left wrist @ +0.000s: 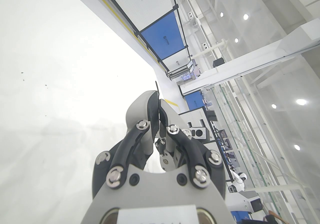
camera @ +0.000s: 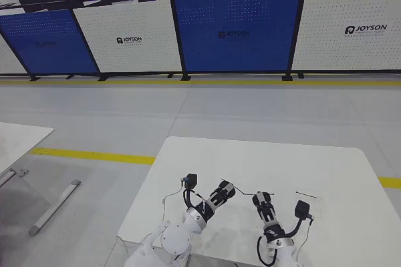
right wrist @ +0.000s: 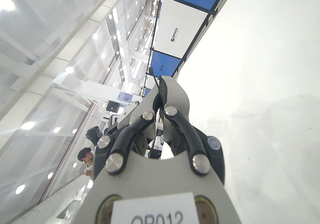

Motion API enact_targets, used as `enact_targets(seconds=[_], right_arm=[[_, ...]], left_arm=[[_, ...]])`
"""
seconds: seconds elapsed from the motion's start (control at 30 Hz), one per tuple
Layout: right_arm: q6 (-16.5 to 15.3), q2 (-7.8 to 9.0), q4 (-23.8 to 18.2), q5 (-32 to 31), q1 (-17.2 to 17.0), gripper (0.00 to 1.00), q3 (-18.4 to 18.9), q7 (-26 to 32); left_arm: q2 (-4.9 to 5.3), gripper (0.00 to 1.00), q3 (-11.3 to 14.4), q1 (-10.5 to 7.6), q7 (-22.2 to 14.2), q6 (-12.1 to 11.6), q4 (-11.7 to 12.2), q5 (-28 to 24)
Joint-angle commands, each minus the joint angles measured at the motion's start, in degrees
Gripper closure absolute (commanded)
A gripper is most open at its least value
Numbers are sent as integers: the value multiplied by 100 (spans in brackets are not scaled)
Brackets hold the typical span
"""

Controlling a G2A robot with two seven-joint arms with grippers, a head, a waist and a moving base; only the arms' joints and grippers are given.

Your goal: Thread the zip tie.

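A thin black zip tie (camera: 244,193) spans between my two grippers above the white table (camera: 287,157). My left gripper (camera: 226,192) is shut on one end of it. In the left wrist view the tie's tip (left wrist: 157,88) sticks out past that shut gripper (left wrist: 159,97). My right gripper (camera: 260,199) is shut on the other end. The right wrist view shows a short piece of the tie with a small head (right wrist: 151,71) poking beyond that gripper (right wrist: 162,83). The two grippers sit close together over the middle of the table.
A second black zip tie (camera: 306,195) lies flat on the table to the right of the right gripper. Another white table (camera: 13,137) stands off to the left across a floor gap. Blue and white panels (camera: 234,33) line the back.
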Motion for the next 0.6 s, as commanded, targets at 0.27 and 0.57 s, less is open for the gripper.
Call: enact_targets(seconds=[0.27,0.57], right_arm=[[67,-13,12,-36,13,100,-25,-33],[187,-23,-12,152,38,100,-49,184]], left_arm=[[0,100,0,0,0,0,0,0],[0,100,0,0,0,0,0,0]])
